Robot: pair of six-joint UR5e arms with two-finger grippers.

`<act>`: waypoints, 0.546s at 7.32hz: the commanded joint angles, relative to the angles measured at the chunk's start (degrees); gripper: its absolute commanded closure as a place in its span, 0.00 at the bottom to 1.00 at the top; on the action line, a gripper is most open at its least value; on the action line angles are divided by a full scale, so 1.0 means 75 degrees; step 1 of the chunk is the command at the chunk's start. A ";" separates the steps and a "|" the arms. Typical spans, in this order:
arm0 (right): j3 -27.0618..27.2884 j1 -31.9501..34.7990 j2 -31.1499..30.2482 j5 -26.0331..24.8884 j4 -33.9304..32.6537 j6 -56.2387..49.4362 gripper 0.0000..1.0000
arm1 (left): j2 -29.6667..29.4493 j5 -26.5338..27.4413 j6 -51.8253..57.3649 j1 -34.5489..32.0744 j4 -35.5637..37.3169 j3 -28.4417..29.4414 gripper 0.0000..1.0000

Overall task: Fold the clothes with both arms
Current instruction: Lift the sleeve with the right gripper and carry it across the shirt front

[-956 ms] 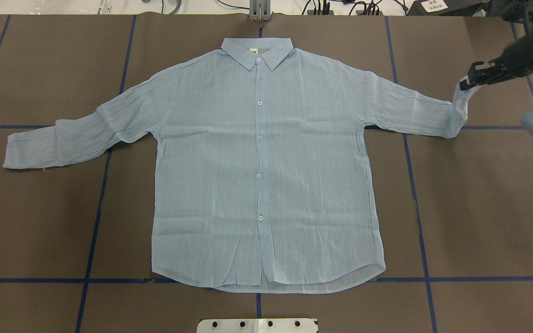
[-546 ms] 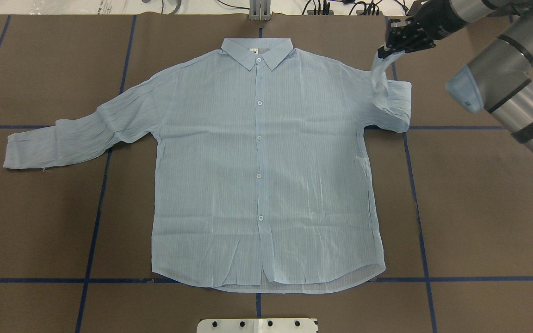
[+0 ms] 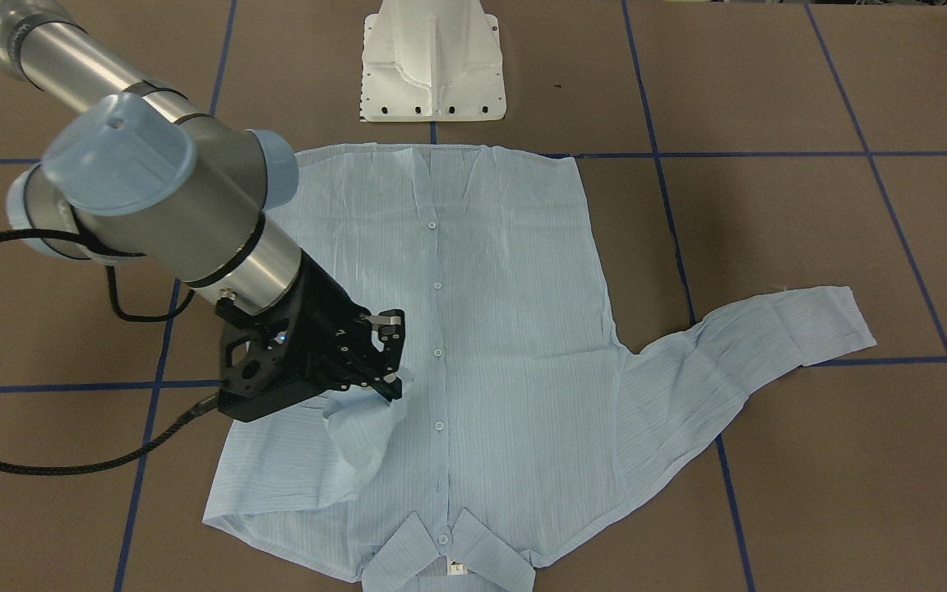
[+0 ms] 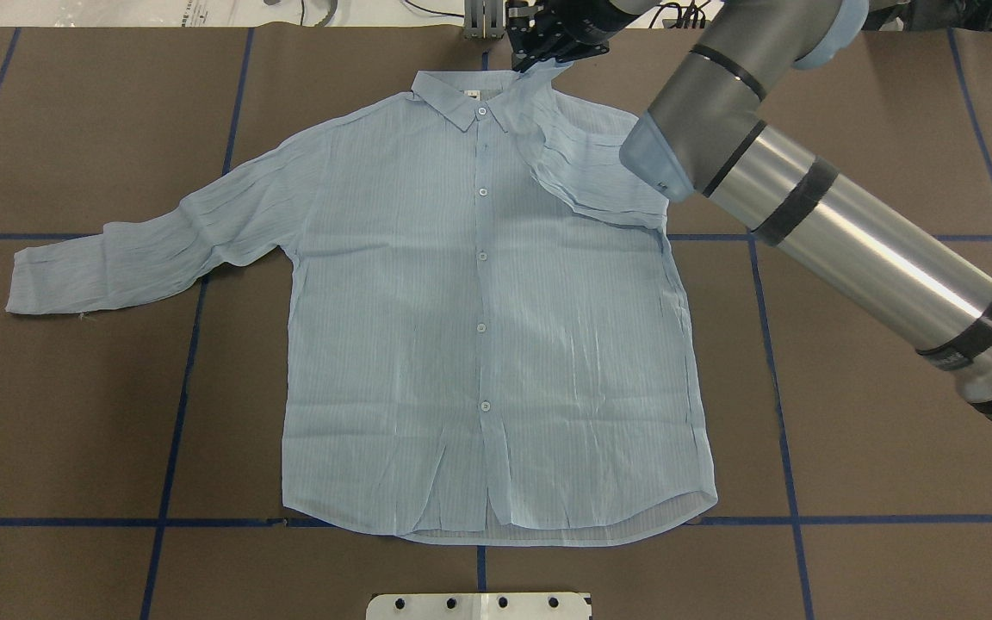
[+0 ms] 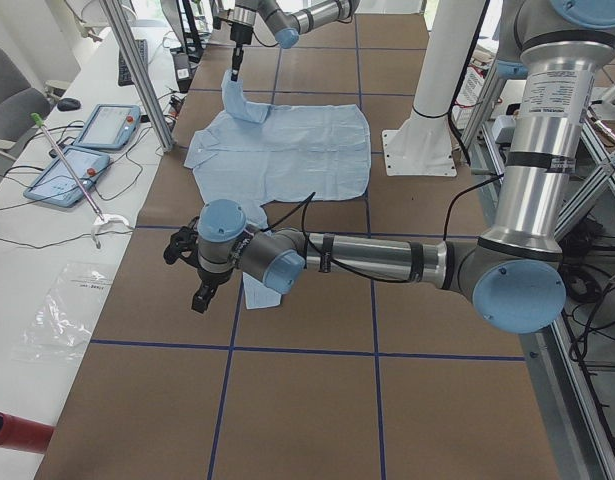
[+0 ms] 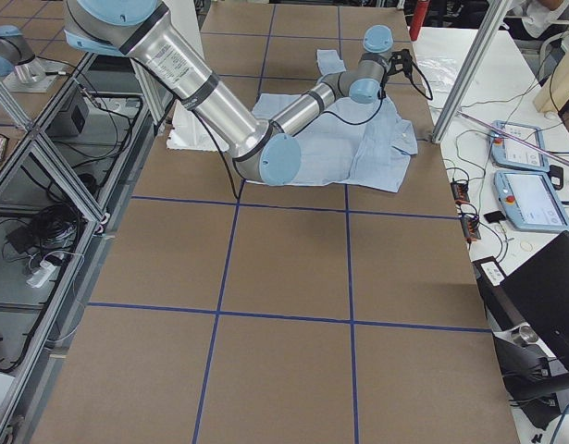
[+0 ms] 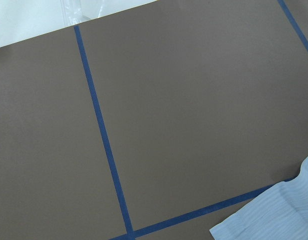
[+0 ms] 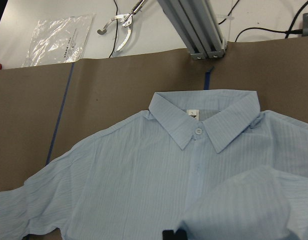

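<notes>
1. Front-facing: clamps black two-finger right gripper (image 3: 388, 355) on sleeve (image 3: 358, 448) of thin pale-blue striped shirt (image 3: 515, 271), near pointed collar (image 3: 409, 552).
2. Overhead: lies spread flat on brown papered table (image 4: 74, 413).
3. Left side: black left gripper (image 5: 200, 298) open; hovers well apart from collar.

Right gripper (image 4: 545, 47): a second ago it is at the right edge of the table (image 4: 892, 387). Half a second ago it is over the blue line (image 4: 767, 327) just past the shoulder. Now it hangs above the shirt's upper chest, short of the collar, with its fingers pinching the cuff (image 4: 541, 79).
Right arm (image 4: 806, 202): earlier only a small part shows in the overhead view's upper right corner. Now it stretches slantwise across the upper right of that view.
Sleeve (image 4: 591, 176): first stretched out to the right, then doubled back halfway. Now it lies folded over the shoulder and upper chest, with its end lifted short of the collar.
</notes>
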 commanded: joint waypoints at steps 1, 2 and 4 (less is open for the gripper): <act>-0.1180 -0.0832 0.0938 -0.1059 0.0003 -0.0002 1.00 | -0.0003 -0.0010 -0.0005 0.0000 -0.0016 0.0070 0.00; -0.1209 -0.1079 0.0965 -0.1146 0.0003 -0.0002 1.00 | -0.0003 0.0002 -0.0005 0.0023 -0.0016 0.0093 0.00; -0.1442 -0.1502 0.0977 -0.1158 0.0003 -0.0049 1.00 | -0.0015 0.0002 0.0019 0.0024 -0.0039 0.0176 0.00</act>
